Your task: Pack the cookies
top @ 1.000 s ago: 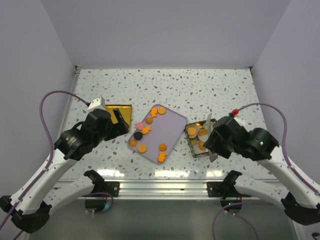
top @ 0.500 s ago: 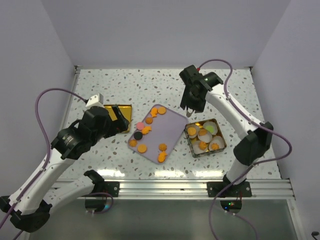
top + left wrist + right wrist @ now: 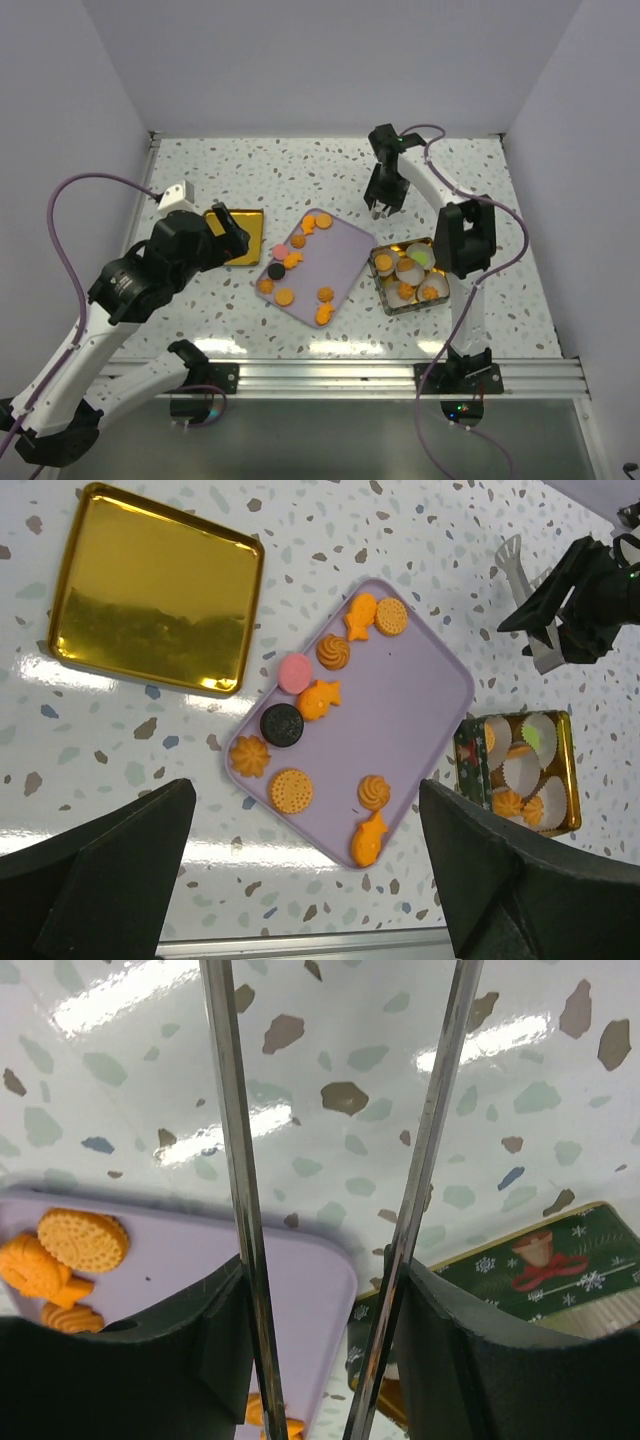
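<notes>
Several cookies (image 3: 285,297), mostly orange with one pink and one black, lie on a purple tray (image 3: 340,250) at mid table. In the left wrist view they (image 3: 291,790) lie along the edges of the tray (image 3: 420,695). A few more sit in white paper cups in the green tin (image 3: 392,300), with a green one among them. My left gripper (image 3: 235,235) hangs open and empty high over the table left of the tray. My right gripper (image 3: 384,205) is beyond the tray's far right corner, holding metal tongs (image 3: 235,1160) whose blades stand apart over the tray corner (image 3: 300,1280).
A gold lid (image 3: 238,222) lies flat left of the tray, also in the left wrist view (image 3: 150,605). The tin (image 3: 465,760) stands right of the tray, touching or nearly touching it. Speckled table surface lies beyond the tray, towards the back wall.
My right arm has swung from high over the tin at the near right to the far side, beyond the tray, with the tongs. My left arm has drawn back slightly to the left.
</notes>
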Controlling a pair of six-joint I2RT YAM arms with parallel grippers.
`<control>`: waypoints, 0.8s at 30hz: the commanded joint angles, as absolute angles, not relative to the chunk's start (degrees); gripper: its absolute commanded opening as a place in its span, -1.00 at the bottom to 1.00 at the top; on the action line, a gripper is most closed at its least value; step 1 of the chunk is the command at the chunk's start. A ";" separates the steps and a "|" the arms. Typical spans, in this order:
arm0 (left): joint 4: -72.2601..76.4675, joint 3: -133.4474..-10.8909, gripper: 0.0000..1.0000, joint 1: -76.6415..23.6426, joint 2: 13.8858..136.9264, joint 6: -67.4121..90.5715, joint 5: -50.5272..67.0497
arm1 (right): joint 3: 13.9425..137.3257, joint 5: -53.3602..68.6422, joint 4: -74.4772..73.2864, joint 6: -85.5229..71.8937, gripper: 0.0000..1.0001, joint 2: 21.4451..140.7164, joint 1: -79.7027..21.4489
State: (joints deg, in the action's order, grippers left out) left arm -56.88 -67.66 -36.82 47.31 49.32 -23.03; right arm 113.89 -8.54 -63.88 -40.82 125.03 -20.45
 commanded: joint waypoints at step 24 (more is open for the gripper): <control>-57.48 -68.64 1.00 -36.65 50.26 47.20 -26.98 | 112.65 -6.15 -60.72 -34.90 0.64 123.49 -18.72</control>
State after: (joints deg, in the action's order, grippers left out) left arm -58.15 -68.03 -36.82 48.84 48.40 -25.80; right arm 107.55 -6.00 -60.03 -36.84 129.03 -19.05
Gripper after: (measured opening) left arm 0.997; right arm 0.817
